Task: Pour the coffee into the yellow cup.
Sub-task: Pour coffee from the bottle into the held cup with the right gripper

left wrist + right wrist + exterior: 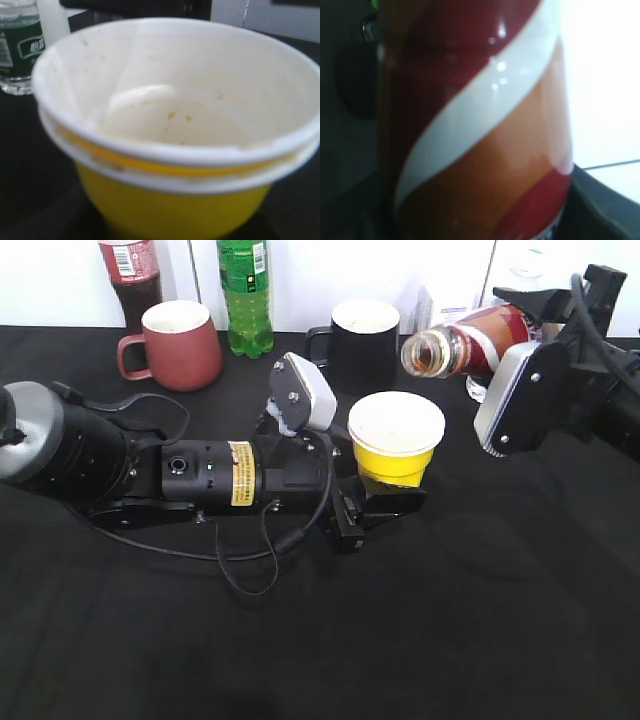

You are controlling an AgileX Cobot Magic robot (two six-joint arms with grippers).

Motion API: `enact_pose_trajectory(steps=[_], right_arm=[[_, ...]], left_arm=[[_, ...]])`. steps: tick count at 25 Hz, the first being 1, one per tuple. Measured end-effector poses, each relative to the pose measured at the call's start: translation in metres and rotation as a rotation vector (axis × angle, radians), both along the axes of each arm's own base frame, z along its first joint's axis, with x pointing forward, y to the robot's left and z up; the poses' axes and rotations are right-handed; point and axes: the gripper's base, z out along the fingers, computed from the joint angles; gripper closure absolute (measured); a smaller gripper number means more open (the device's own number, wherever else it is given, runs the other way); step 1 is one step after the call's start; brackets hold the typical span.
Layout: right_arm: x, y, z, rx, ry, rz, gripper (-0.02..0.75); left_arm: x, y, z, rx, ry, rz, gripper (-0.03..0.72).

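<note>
The yellow cup is held above the black table, white inside and empty; it fills the left wrist view. My left gripper is shut on the cup's base. My right gripper is shut on the coffee bottle, held tilted almost flat above and to the right of the cup. Its open mouth points left toward the cup's rim, apart from it. Dark coffee shows in the neck. The red-orange-white label fills the right wrist view.
A dark-red mug, a black mug, a cola bottle and a green bottle stand along the back. A water bottle shows in the left wrist view. The left arm's cable lies on the table.
</note>
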Motion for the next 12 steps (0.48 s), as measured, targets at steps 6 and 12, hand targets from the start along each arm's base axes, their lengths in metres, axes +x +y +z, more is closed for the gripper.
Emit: enact_pose_trajectory(steps=[6, 12], right_arm=[[0.0005, -0.0011, 0.0001, -0.053, -0.028, -0.013, 0.203], [0.0021, -0.0043, 0.0007, -0.134, -0.072, -0.052, 0.203]], left_arm=[[0.0, 0.0, 0.0, 0.0, 0.0, 0.0, 0.229], [0.0, 0.0, 0.0, 0.0, 0.0, 0.0, 0.229]])
